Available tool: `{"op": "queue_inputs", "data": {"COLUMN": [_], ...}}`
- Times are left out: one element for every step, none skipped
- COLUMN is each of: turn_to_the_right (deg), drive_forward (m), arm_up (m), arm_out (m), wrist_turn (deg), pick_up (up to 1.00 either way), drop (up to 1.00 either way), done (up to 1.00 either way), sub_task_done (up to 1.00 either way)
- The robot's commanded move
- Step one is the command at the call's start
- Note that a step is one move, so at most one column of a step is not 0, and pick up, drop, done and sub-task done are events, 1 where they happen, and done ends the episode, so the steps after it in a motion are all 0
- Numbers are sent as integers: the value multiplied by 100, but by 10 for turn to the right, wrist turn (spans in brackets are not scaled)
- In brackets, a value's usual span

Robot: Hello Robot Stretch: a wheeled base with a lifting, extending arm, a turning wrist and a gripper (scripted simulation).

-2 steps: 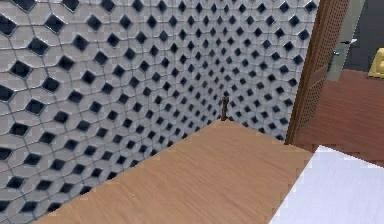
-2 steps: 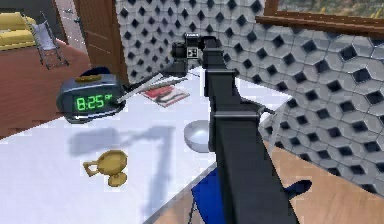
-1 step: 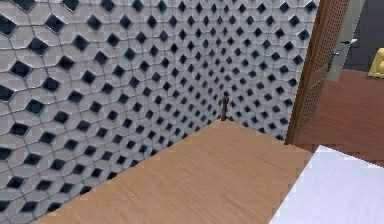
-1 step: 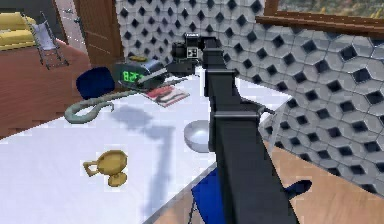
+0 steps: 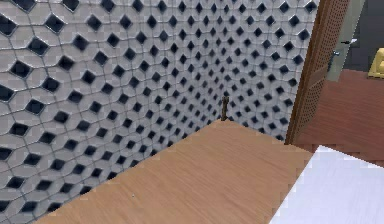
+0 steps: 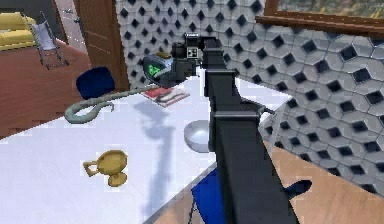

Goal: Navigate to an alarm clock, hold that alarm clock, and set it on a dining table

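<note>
One dark square arm (image 6: 235, 140) stretched far out over smooth white dining table (image 6: 60, 160), gripper (image 6: 166, 68) at far end by small dark green-faced object (image 6: 153, 71) near flat red book (image 6: 168, 96). Cannot tell whether holding anything. Nearby: round white bowl (image 6: 200, 133), shiny gold cup (image 6: 108, 167), curved grey-green strip (image 6: 90, 107), hexagon-tiled wall (image 6: 320, 90).

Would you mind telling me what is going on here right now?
The Stretch's arm reaches out over a white dining table. At the gripper is a small dark thing with a green face, probably the alarm clock; whether it is held or resting I cannot tell. On the table stand a gold cup, a white bowl and a flat reddish thing.
</note>
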Motion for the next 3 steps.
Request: {"op": "queue_inputs", "data": {"turn_to_the_right": [0, 0, 0], "drive_forward": [0, 0, 0], "arm_up": [-4, -32, 0], "arm_out": [0, 0, 0], "wrist_turn": [0, 0, 0], "pick_up": [0, 0, 0], "drop": [0, 0, 100], "done": [0, 0, 0], "sub_task_done": [0, 0, 0]}}
